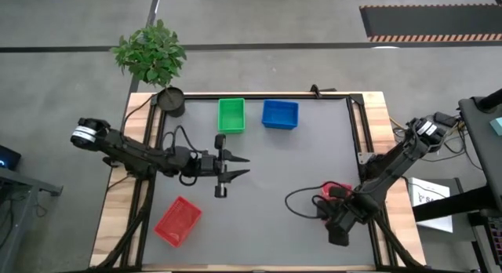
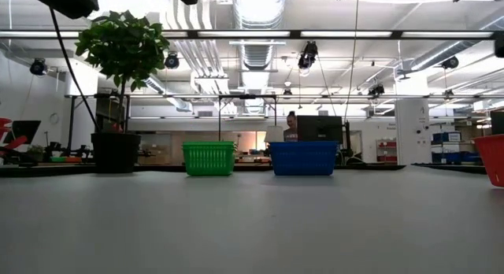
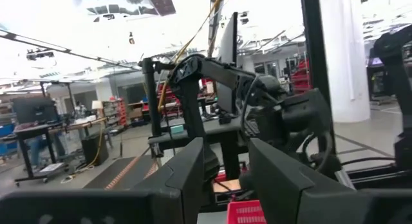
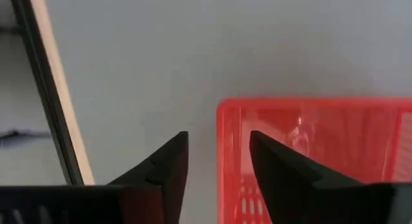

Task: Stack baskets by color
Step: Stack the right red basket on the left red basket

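Note:
A green basket (image 1: 231, 115) and a blue basket (image 1: 280, 114) stand side by side on their bases at the table's far edge. One red basket (image 1: 178, 220) rests on the table near the front left. Another red basket (image 4: 315, 159) sits on the table at the front right, mostly hidden under my right arm in the high view. My right gripper (image 4: 219, 143) hangs open over it, pointing down, one finger outside its end wall (image 4: 222, 153) and one over its inside. My left gripper (image 1: 247, 165) is open and bare above the table's left middle, pointing right.
A round black pot (image 1: 169, 100) with a leafy plant (image 1: 149, 52) stands at the far left corner. A black cable (image 1: 298, 201) loops in the air beside the right gripper. Black frame rails (image 1: 354, 132) run along the sides. The grey middle (image 1: 290, 171) is bare.

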`<control>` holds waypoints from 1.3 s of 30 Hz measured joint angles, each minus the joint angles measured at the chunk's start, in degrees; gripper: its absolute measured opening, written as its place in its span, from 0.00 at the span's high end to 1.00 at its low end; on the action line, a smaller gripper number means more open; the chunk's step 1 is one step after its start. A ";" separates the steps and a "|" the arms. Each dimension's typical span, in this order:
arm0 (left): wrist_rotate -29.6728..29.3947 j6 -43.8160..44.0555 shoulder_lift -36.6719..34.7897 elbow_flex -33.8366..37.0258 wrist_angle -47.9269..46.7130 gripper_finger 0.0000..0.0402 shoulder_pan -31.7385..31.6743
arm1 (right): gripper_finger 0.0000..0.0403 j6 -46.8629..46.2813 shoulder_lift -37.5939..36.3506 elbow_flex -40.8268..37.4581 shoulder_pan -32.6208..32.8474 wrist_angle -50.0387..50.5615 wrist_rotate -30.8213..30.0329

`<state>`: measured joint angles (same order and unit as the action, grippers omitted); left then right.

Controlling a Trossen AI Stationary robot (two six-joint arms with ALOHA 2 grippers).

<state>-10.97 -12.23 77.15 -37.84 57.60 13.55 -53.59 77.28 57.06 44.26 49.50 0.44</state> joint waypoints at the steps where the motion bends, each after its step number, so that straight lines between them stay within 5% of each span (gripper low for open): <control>1: -0.01 0.02 0.12 -0.04 0.44 0.73 0.39 | 0.60 -0.25 0.38 0.00 0.11 0.67 1.01; 15: 0.01 -0.04 4.73 -3.47 4.98 0.73 4.70 | 0.66 2.53 4.66 -0.02 5.20 4.90 -8.38; 28: 0.03 -0.07 13.29 -5.67 4.86 0.73 6.96 | 0.67 3.72 5.26 -0.07 9.39 4.65 -11.23; 39: 0.01 -0.11 13.07 -6.26 4.96 0.73 9.64 | 0.66 -2.59 1.78 -0.07 9.84 3.51 -11.53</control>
<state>-10.96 -12.34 90.21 -44.10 62.56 23.19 -56.18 79.07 56.99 54.10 53.01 -11.09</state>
